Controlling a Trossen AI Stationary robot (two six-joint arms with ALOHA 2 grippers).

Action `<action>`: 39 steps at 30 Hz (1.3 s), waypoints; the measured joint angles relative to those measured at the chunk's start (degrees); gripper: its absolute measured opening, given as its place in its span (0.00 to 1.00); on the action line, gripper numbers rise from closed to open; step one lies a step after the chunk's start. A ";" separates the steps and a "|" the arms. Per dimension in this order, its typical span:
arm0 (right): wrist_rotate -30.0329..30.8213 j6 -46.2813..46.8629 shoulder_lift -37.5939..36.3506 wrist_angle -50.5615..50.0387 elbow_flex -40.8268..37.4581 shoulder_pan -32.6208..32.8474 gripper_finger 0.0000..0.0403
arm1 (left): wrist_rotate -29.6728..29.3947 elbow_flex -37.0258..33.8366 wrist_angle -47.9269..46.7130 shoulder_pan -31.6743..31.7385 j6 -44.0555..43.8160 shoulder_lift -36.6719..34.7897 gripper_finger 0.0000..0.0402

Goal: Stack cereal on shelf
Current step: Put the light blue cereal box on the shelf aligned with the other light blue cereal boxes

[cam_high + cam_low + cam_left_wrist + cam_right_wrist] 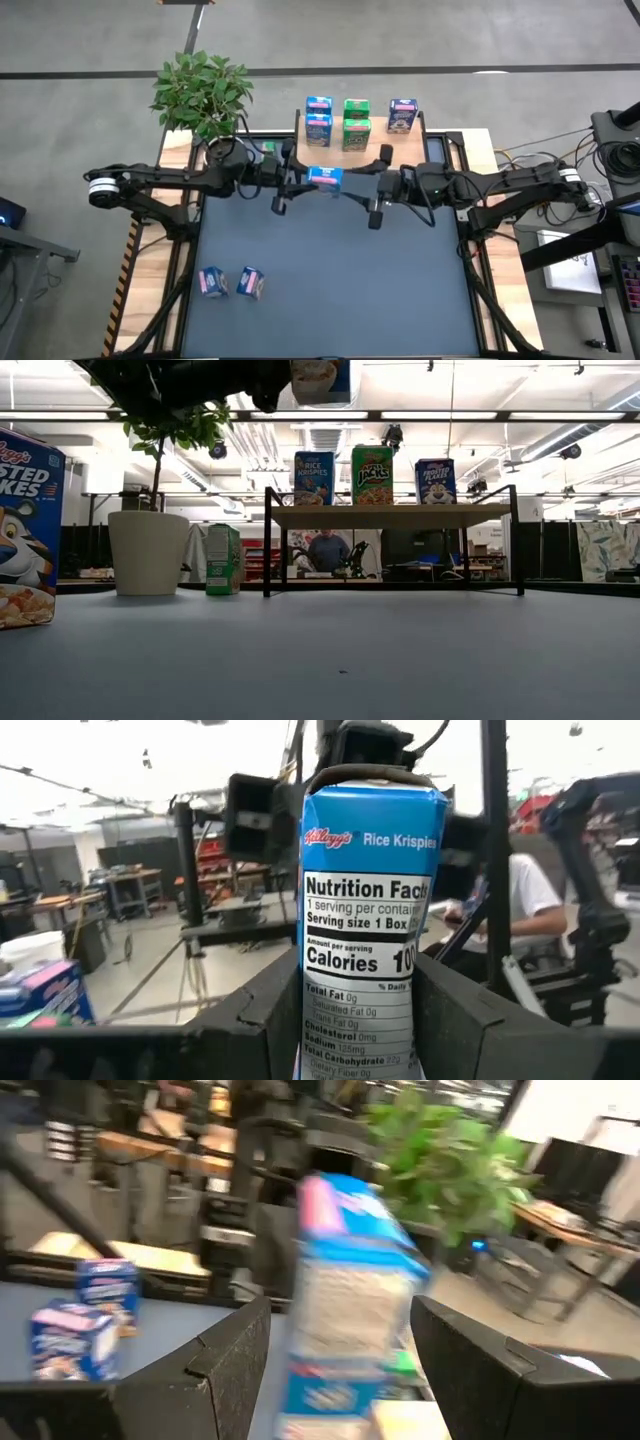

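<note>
The left gripper (298, 180) held a light blue cereal box (325, 178) clamped between its fingers (265, 1010), lifted above the worktop (340, 270) in front of the shelf (370, 150). The right gripper (383, 190) faced it from the box's other side, its fingers (225, 1355) spread wide with the box standing in the gap between them, not pinched. Beyond both sets of fingers, five cereal boxes (352, 120) stood on the shelf, and three more (230, 282) were on the worktop, well apart from either gripper.
</note>
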 joint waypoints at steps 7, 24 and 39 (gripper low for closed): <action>1.35 1.22 -2.36 1.35 0.00 0.00 0.58 | 0.08 0.02 3.86 0.00 -1.78 -0.52 0.34; -0.95 3.95 2.03 7.54 0.00 -0.82 0.58 | -0.13 0.02 4.45 0.00 -0.15 -0.46 0.34; -3.61 -0.36 7.38 12.51 1.06 -2.40 0.58 | -0.11 0.05 5.15 0.01 1.66 -0.42 0.34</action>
